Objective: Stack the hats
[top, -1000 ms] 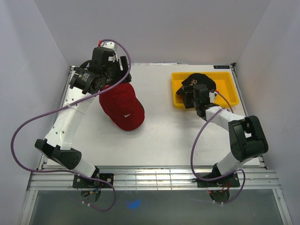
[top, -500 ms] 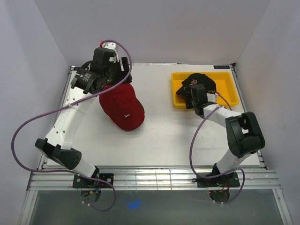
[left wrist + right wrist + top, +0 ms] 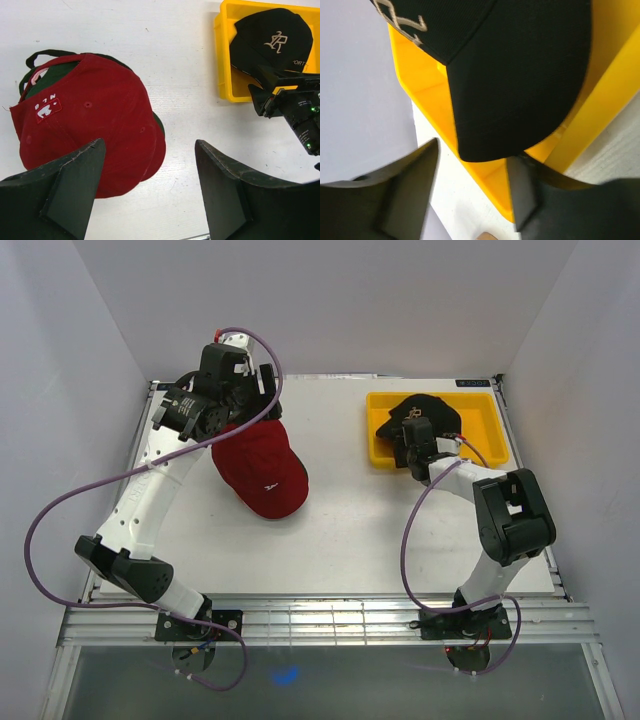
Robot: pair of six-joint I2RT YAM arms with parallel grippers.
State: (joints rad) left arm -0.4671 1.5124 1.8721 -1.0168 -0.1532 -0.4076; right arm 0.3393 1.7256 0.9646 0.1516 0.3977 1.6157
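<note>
A red hat (image 3: 262, 472) lies at the table's left, topping a stack of other hats whose dark edges peek out beneath it (image 3: 95, 125). My left gripper (image 3: 260, 400) hangs open and empty above its far edge, fingers apart (image 3: 150, 145). A black hat with a gold emblem (image 3: 425, 412) rests in the yellow tray (image 3: 482, 406), also in the left wrist view (image 3: 272, 42). My right gripper (image 3: 412, 435) is open at the tray's near left corner. In the right wrist view its fingers (image 3: 472, 147) straddle the front edge of the black brim (image 3: 520, 75).
The yellow tray (image 3: 420, 75) sits at the back right, close to the right wall. White walls close in the table on three sides. The left arm's purple cable loops out over the table's left edge.
My right gripper has moved down at the tray's near left corner, to the black hat's brim. The left arm and the red hat have barely moved.
</note>
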